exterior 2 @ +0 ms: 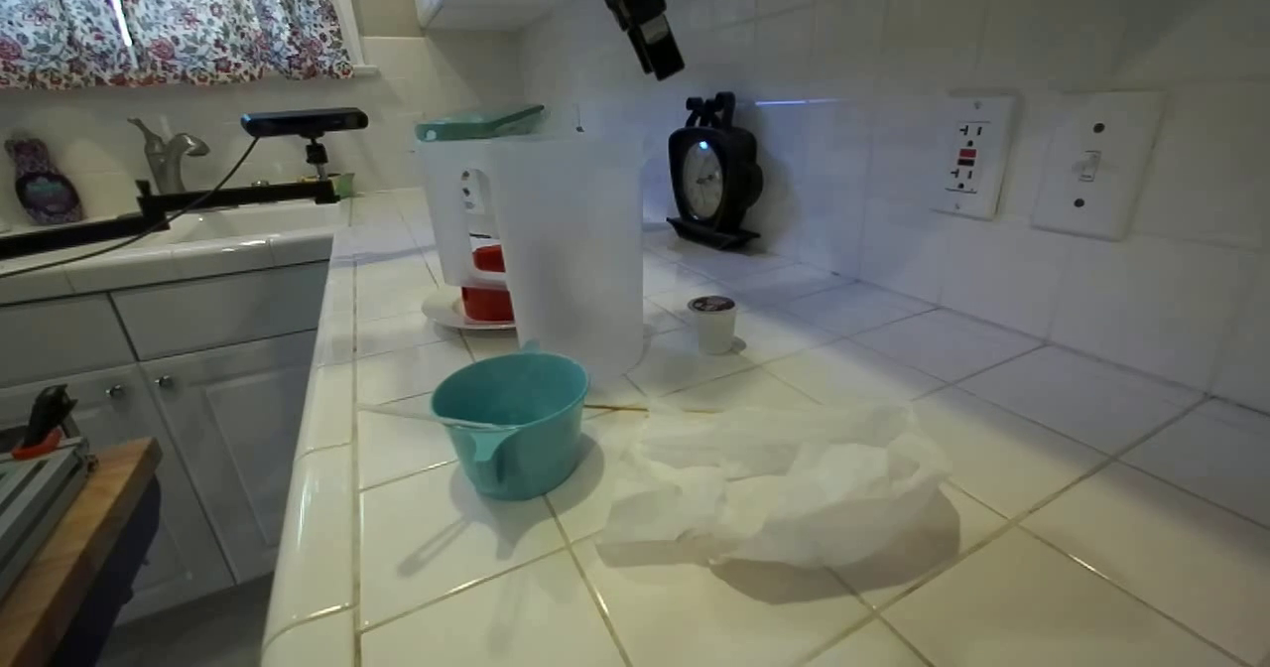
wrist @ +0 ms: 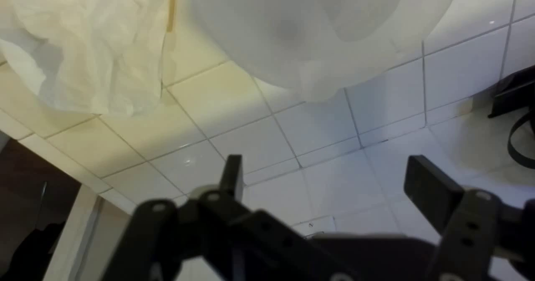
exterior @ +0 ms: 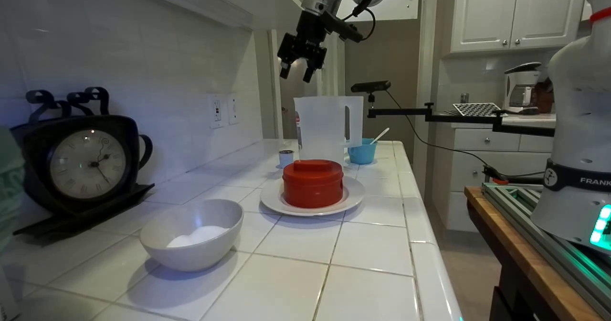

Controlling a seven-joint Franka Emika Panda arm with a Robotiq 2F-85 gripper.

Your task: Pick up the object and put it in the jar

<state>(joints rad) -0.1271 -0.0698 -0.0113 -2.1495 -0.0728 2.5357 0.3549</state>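
The white tiled counter [exterior: 372,244] runs between a wall edge and a rounded front edge. Over it hangs the robot arm [exterior: 319,0], its gripper [exterior: 296,76] with fingers spread wide, white tile [wrist: 334,180] showing through the gap in the wrist view. A black clock [exterior: 90,163] stands by the wall edge. The translucent white jug [exterior: 322,130] stands upright, lower than the gripper and nearer the front edge than it, handle facing that edge; what it may hold cannot be made out. A crumpled white sheet [exterior 2: 833,508] lies between the jug and the counter's end edge. A white plate [exterior: 353,197], nearer the front edge than the wall edge, bears a red round container [exterior: 313,187]. A pale bowl [exterior: 215,249], between clock and front edge, holds rounded white pieces [exterior: 207,233]. The blue cup [exterior 2: 536,459], a pale utensil [exterior: 380,135] leaning in it, stands near the front edge. The small whitish object [exterior 2: 713,332], dark-topped, stands on the tiles outside the jug, on its wall-edge side.
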